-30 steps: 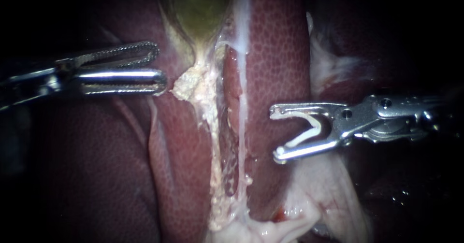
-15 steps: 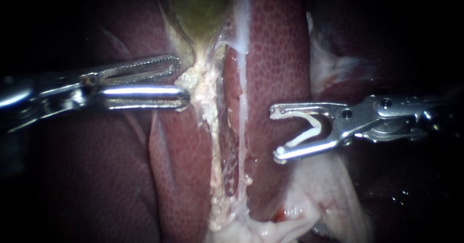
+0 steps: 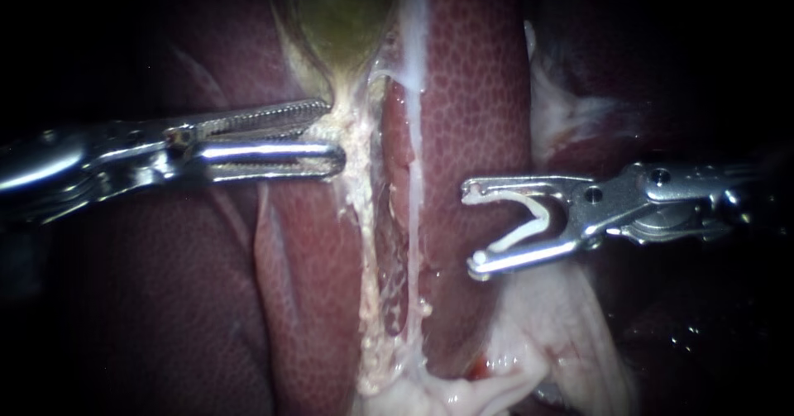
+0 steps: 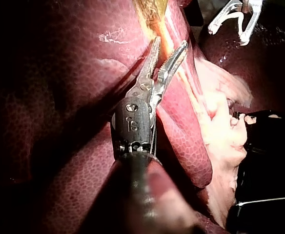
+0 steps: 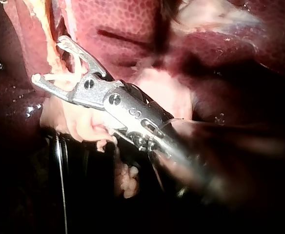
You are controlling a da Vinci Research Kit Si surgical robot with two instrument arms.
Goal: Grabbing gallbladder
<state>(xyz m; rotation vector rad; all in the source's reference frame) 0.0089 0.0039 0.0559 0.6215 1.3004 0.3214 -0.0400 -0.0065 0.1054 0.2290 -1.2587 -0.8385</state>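
The greenish gallbladder [image 3: 347, 11] lies at the top centre and narrows into a pale, crumbly neck [image 3: 354, 147] running down between the liver lobes. My left instrument [image 3: 335, 132] reaches in from the left. Its toothed jaws are open, the tips straddle the edge of that pale neck, and a gap still shows between them. The left wrist view shows the same: the left instrument [image 4: 170, 44] has parted jaws on either side of a yellowish strip. My right instrument [image 3: 471, 228] hangs off to the right over the liver, its wide-set jaws carrying a white clip [image 3: 529, 224].
Dark red liver [image 3: 471, 93] flanks the pale strip on both sides. Whitish fatty tissue [image 3: 546, 325] spreads at the lower right, under the right instrument [image 5: 49, 59]. A thin white strand [image 3: 413, 69] runs down beside the neck.
My left instrument has moved right, from short of the pale tissue to having its jaw tips around the edge of it, and the gap has narrowed a little. The right instrument has stayed put.
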